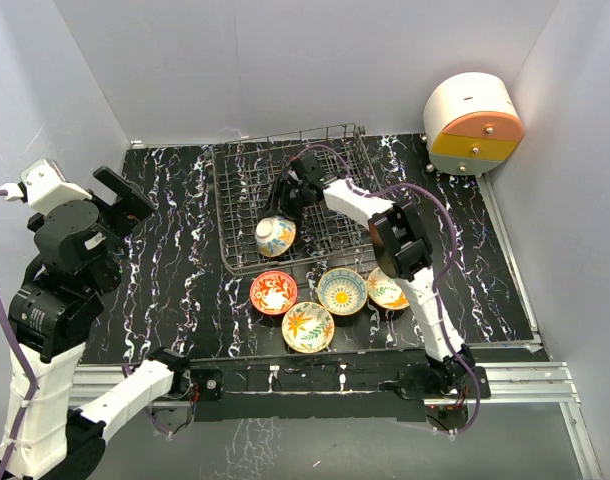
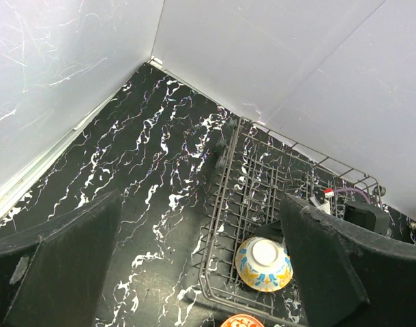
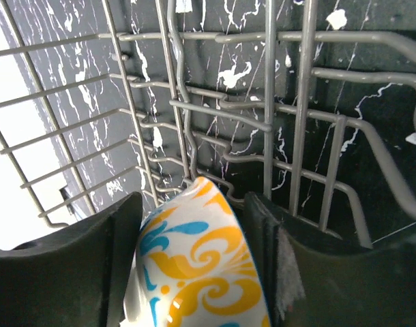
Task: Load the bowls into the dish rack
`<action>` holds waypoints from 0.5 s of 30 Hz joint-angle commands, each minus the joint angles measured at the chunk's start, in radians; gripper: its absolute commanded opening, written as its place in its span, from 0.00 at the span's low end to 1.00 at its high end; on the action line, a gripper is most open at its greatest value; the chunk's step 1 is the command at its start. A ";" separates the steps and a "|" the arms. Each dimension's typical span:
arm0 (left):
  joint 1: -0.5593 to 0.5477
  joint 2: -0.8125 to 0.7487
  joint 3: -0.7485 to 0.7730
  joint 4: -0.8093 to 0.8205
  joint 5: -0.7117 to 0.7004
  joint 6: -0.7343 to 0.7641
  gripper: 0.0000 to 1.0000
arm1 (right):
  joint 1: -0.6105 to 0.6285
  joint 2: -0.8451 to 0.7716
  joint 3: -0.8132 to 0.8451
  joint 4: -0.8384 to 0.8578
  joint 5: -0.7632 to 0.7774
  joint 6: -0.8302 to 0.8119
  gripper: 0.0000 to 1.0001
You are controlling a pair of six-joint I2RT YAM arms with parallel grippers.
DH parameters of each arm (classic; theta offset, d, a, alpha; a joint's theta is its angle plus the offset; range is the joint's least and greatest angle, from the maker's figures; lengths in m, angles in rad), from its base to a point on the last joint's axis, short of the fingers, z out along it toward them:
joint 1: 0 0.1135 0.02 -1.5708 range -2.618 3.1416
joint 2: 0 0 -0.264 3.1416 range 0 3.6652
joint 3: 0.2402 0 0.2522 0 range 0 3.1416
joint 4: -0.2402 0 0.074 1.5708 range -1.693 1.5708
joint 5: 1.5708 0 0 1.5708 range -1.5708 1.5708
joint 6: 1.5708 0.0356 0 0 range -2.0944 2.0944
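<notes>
White walls close in a black bench (image 1: 185, 260) veined with white marble streaks. Toward the back stands a square dark grey wire dish rack (image 1: 247, 180) with raised sides and upright tines. A small round ceramic bowl with blue and orange scrolls on a pale outside (image 1: 275, 236) lies in the rack's near part, tipped over so that its foot ring faces upward. The right arm's fingers (image 3: 92, 266) stand about half open, one on each side of this bowl; in the right wrist view the bowl fills the gap between them, but whether they press on it I cannot tell.

Four more small painted bowls sit on the bench just in front of the rack:
- a red bowl (image 1: 273, 292)
- an orange-and-green bowl (image 1: 308, 326)
- a blue-and-yellow bowl (image 1: 342, 290)
- a cream-and-orange bowl (image 1: 387, 293), partly behind the right arm

The left gripper (image 1: 125, 200) hangs raised over the bench's left side, spread wide and holding nothing. A round white, orange and yellow drawer unit (image 1: 473, 125) stands in the far right corner.
</notes>
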 commanded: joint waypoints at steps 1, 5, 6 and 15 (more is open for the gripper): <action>-0.005 0.004 0.001 0.013 -0.005 0.008 0.97 | 0.004 -0.063 -0.073 0.200 -0.106 0.056 0.42; -0.005 0.004 0.009 0.005 -0.013 0.008 0.97 | 0.000 -0.082 -0.107 0.336 -0.177 0.142 0.22; -0.005 0.004 0.009 0.005 -0.016 0.008 0.97 | 0.001 -0.085 -0.112 0.367 -0.198 0.161 0.19; -0.005 0.009 0.003 0.015 -0.018 0.005 0.97 | -0.004 -0.096 -0.219 0.816 -0.364 0.500 0.08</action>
